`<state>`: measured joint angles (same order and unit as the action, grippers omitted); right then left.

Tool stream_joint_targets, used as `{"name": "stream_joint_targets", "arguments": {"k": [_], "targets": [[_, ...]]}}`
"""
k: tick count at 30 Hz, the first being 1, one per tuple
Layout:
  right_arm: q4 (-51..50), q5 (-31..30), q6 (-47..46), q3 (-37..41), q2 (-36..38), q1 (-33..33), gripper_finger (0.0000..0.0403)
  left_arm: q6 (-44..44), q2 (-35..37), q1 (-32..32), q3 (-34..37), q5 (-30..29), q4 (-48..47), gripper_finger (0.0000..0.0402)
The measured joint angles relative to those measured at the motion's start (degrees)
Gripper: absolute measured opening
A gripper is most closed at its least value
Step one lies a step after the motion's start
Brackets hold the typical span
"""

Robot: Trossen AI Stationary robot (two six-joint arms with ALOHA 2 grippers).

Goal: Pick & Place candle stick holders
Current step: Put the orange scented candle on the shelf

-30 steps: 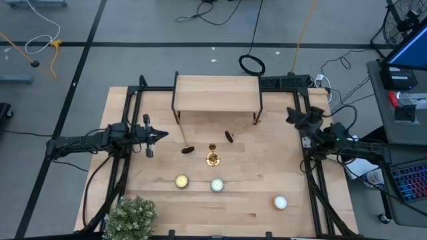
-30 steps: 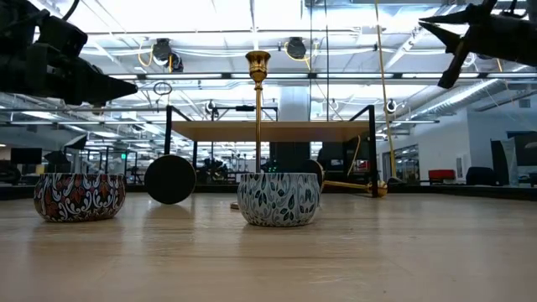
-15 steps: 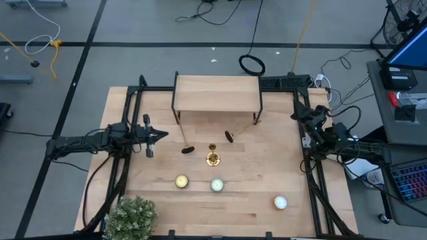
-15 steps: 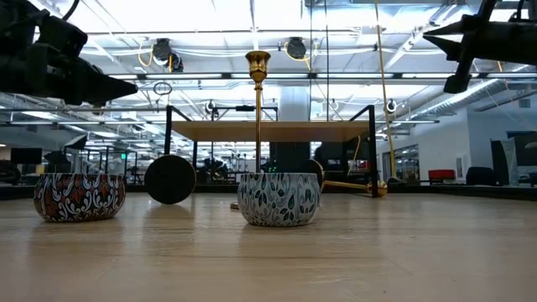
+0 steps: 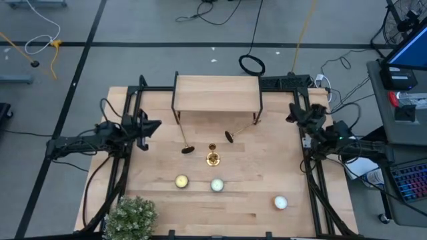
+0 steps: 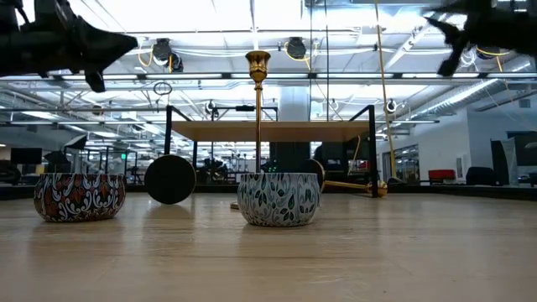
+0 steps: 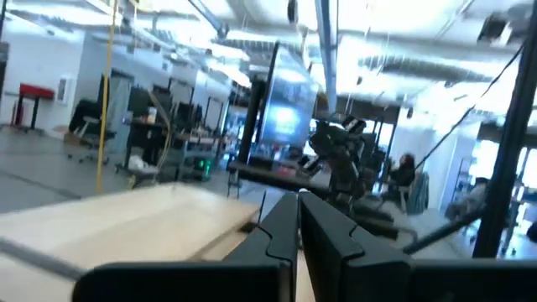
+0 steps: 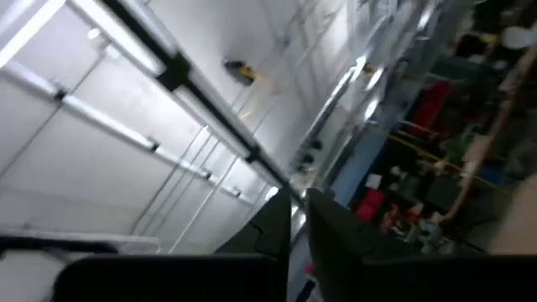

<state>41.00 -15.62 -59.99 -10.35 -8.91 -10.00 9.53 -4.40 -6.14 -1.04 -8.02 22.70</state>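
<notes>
The left pincer [image 5: 155, 125] is hanging above the bench's left edge with its two dark fingers [image 7: 295, 228] pressed together on nothing. The right pincer [image 5: 293, 115] is hovering above the right edge; its fingers [image 8: 289, 220] are standing nearly together with a thin slit showing, and nothing is sitting between them.

Inward from the left pincer, nearest it, one thin shiny gold candlestick holder [image 5: 183, 137] is lying on its side on the pale wooden bench [image 5: 253, 200], its round dark base pointing toward the front. Just beyond it an upright gold candlestick holder [image 5: 213, 158] is standing on its flared base. Toward the right pincer, a third gold holder [image 5: 241, 128] is lying tipped, its stem reaching under the small raised wooden shelf [image 5: 217, 93].

These holders are looking stiff, polished and likely slippery, with the weight probably sitting low in the base. Taking hold across the slim stem close to the base would probably be steadiest; a fallen one may roll when nudged.
</notes>
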Motion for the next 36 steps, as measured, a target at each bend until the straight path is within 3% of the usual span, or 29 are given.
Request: {"name": "stream_joint_targets", "arguments": {"k": [8, 13, 16, 19, 22, 27, 31, 36], "targets": [[-2.2, 17.3, 7.1, -17.9, -15.8, 0.6, 0.016, 1.2, -0.1, 0.0, 0.0, 0.0, 5.6, 0.0019], [-4.0, 28.0, 11.6, -30.3, -28.3, 5.8, 0.0234, 4.6, -0.1, 0.0, 0.0, 0.0, 6.1, 0.0019], [-14.0, 32.3, 11.5, -37.5, -34.6, 10.5, 0.0269, 8.6, -0.1, 0.0, 0.0, -0.3, 7.2, 0.0019], [-32.2, 36.6, 13.1, -44.2, -39.6, 15.4, 0.0292, 12.2, -0.1, 0.0, 0.0, -1.0, 9.1, 0.0019], [-51.5, 36.8, 14.5, -48.7, -43.6, 20.4, 0.0299, 14.9, -0.1, 0.0, 0.0, -1.0, 10.6, 0.0019], [-74.3, 36.9, 12.1, -51.2, -48.0, 29.3, 0.0298, 17.4, -0.1, 0.0, 0.0, -1.0, 10.7, 0.0019], [-84.3, 36.8, 8.2, -51.2, -50.9, 37.9, 0.0298, 17.8, -0.1, 0.0, 0.0, -1.0, 10.4, 0.0019], [-86.0, 34.3, 5.1, -51.2, -57.3, 48.5, 0.0298, 17.8, -0.1, 0.0, 0.0, -1.0, 10.3, 0.0019]]}}
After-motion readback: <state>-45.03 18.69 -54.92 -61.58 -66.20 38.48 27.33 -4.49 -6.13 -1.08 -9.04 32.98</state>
